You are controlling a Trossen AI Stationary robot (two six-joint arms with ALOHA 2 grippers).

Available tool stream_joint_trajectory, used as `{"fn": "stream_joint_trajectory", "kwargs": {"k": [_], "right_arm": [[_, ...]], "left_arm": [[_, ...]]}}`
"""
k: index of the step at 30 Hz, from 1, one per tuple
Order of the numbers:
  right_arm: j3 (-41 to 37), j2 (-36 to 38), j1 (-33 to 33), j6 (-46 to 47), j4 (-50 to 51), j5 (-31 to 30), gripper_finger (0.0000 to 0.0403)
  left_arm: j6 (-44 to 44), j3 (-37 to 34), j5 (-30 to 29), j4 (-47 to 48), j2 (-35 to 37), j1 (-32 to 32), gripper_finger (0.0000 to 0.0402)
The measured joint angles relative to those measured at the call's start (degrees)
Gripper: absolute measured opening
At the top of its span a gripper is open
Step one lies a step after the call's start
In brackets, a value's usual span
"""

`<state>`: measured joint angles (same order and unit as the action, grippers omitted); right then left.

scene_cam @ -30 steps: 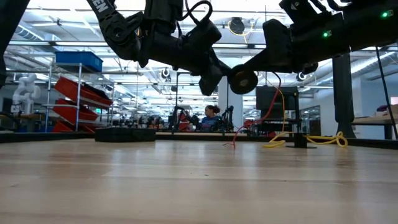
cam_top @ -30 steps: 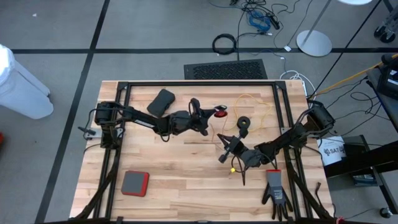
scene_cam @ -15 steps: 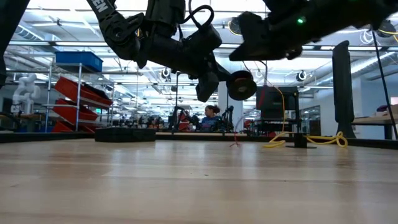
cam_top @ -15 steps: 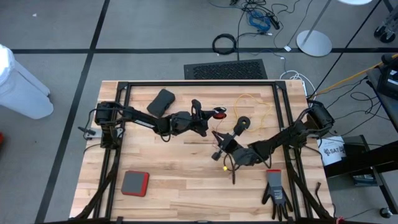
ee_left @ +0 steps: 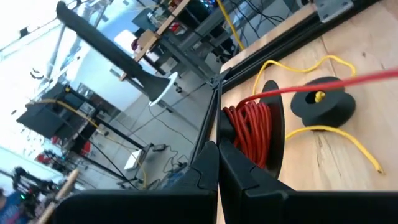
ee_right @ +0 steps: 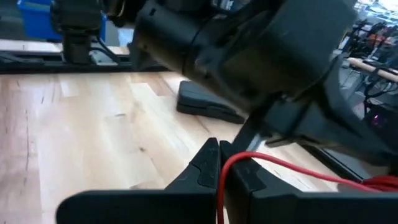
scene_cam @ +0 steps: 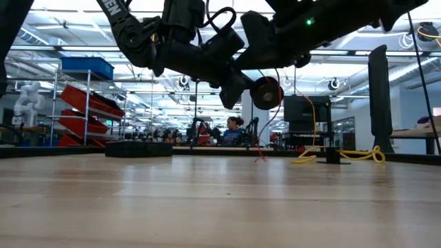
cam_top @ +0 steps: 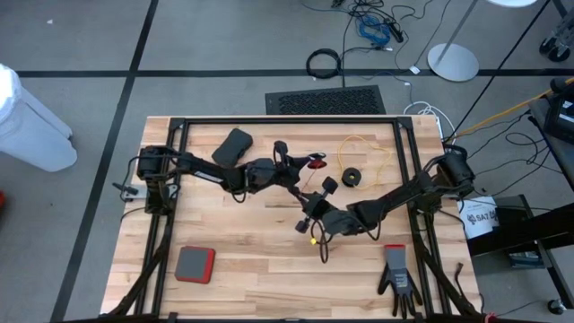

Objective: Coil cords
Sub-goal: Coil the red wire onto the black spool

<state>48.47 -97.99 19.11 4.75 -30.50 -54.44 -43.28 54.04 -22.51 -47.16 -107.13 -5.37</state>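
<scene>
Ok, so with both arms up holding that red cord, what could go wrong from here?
1. The red cord runs straight from the reel in the left gripper to the shut right gripper. A harder pull might tug the reel free or make the cord slip out.
2. The two grippers work close together, so they could bump.
3. The loose yellow cord lies on the table off to the side and might snag.

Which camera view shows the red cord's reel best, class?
The left wrist view: the reel wound with red cord shows clearly at the tips of the left pincer. The low view shows it side-on and small, the high view a red speck, and the right wrist view only the cord.
</scene>
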Motion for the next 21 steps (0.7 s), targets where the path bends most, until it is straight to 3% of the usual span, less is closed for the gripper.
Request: {"fn": "stream_joint_trajectory", "kwargs": {"k": [21], "right_arm": [[0.79, -1.62, 0.0, -2.99, -3.69, 0.85, 0.0032]], "left_arm": [[23.46, 0.04, 10.57, -8.63, 0.0, -4.26, 0.0]]}}
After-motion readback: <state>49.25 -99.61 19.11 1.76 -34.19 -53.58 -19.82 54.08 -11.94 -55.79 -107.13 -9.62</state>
